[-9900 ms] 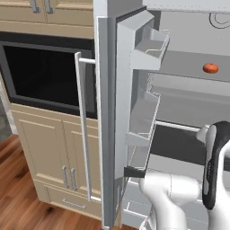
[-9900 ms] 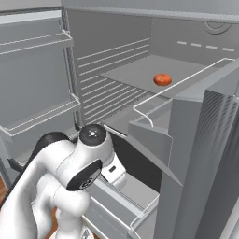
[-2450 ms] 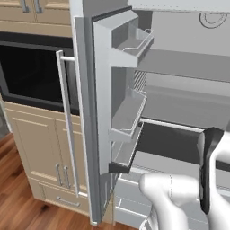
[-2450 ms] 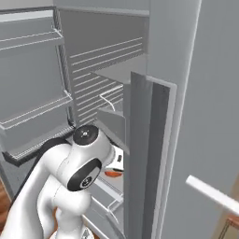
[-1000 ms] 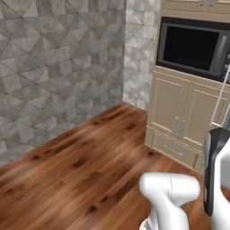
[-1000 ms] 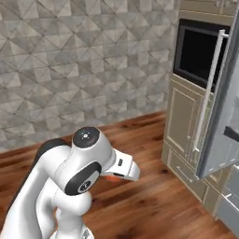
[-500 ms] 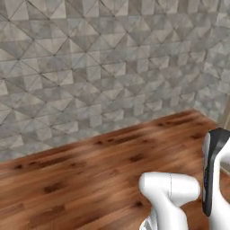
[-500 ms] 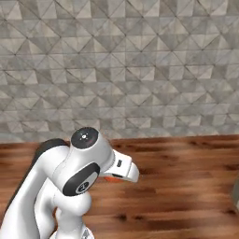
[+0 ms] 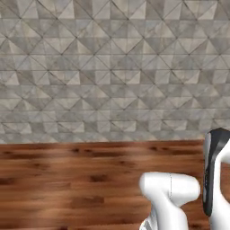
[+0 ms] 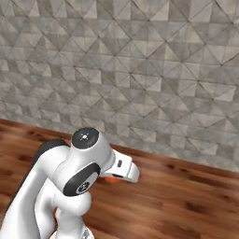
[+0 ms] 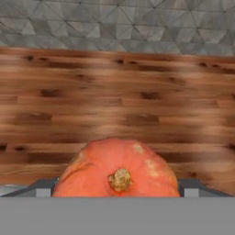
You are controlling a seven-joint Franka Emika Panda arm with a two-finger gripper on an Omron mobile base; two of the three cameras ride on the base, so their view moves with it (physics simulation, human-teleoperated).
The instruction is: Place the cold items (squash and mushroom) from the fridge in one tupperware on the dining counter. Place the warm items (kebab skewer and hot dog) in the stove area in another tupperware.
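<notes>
The squash (image 11: 117,170) is a round orange gourd with a tan stem stub, low in the hand view just in front of the camera. My gripper (image 11: 118,189) is shut on it, with one dark fingertip showing at each side of it. In the right base view a sliver of the orange squash (image 10: 111,179) peeks out under the white hand, held above the floor. The mushroom, kebab skewer, hot dog and tupperware are out of view.
A grey wall (image 9: 112,67) of triangular tiles stands ahead. A wooden plank floor (image 9: 67,179) runs from it towards the base, and the same floor (image 11: 114,101) lies below the held squash.
The whole picture has swung as the base turned: the oven cabinets and fridge have left the views and the tiled wall is now ahead. The arm holds the same pose.
</notes>
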